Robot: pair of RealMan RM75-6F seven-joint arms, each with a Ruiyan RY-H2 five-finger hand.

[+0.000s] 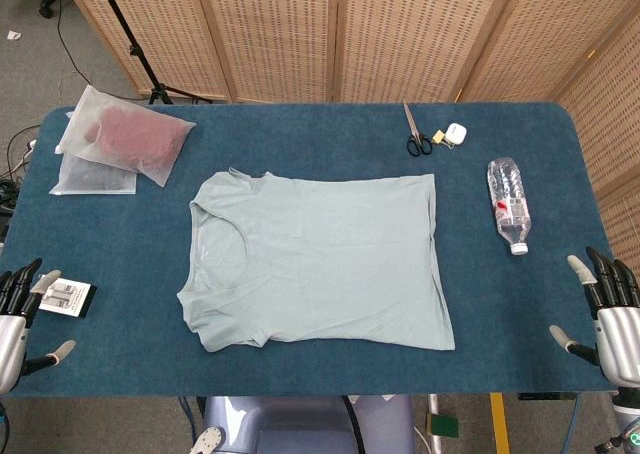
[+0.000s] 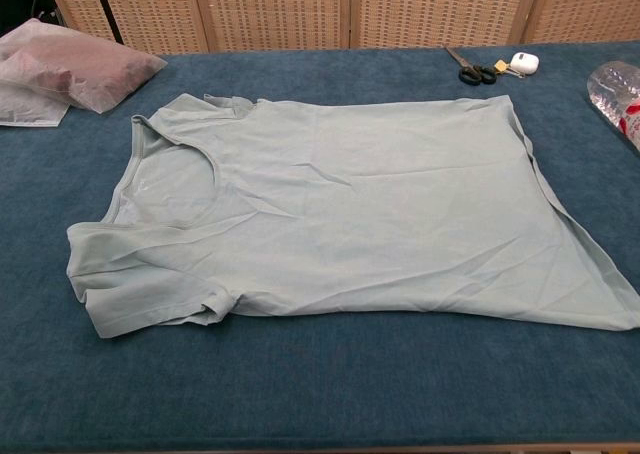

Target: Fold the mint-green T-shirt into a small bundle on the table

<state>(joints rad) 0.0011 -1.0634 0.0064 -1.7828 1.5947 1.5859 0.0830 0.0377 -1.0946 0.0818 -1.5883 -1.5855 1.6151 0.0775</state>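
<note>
Hands, left (image 1: pixel 18 319) and right (image 1: pixel 610 314), spread, empty (wrists cropped); T-shirt (image 1: pixel 320 259) flat.

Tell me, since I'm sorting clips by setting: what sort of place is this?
Probably an indoor lab or studio: a blue carpeted table, woven folding screens behind it, and a black stand with cables on the floor.

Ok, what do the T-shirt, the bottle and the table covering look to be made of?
T-shirt: thin, soft knit fabric, matte mint green; it lies limp with fine creases. Bottle: clear plastic, glossy; see-through with bright highlights and a white cap. Table covering: dark blue carpet-like or felt textile, matte, with a fuzzy, mottled nap; the exact fibre cannot be told.
</note>
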